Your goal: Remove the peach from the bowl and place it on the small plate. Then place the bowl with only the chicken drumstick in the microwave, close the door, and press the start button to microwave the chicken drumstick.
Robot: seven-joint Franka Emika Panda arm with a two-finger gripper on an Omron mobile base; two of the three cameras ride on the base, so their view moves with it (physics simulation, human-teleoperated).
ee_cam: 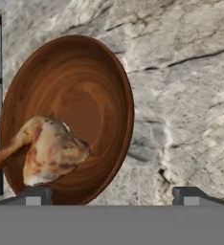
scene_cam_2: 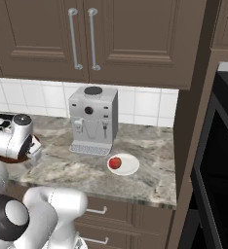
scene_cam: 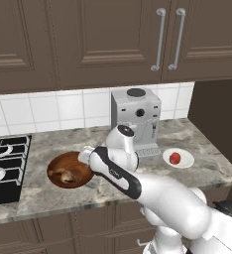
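pincer (ee_cam: 111,194) released, tips spread over bowl rim | bowl (ee_cam: 92,95) on worktop (ee_cam: 181,95) by stove, drumstick (ee_cam: 49,153) inside | peach (scene_cam: 175,158) on plate (scene_cam: 185,155) | I judge bowl stiff, light, shallow: I'd pinch near rim, keep level

The light is soft and even, and nothing looks too bright or too dark. The white arm (scene_cam: 152,191) shines a little along its top. The dark cupboards (scene_cam: 113,39) in the upper part of both base views have no glare. A small soft shadow lies beside the brown bowl (ee_cam: 71,119) on the counter (ee_cam: 181,95) in the hand view. All pictures look a bit grainy, and edges are slightly fuzzy. Lines stay straight at the edges.
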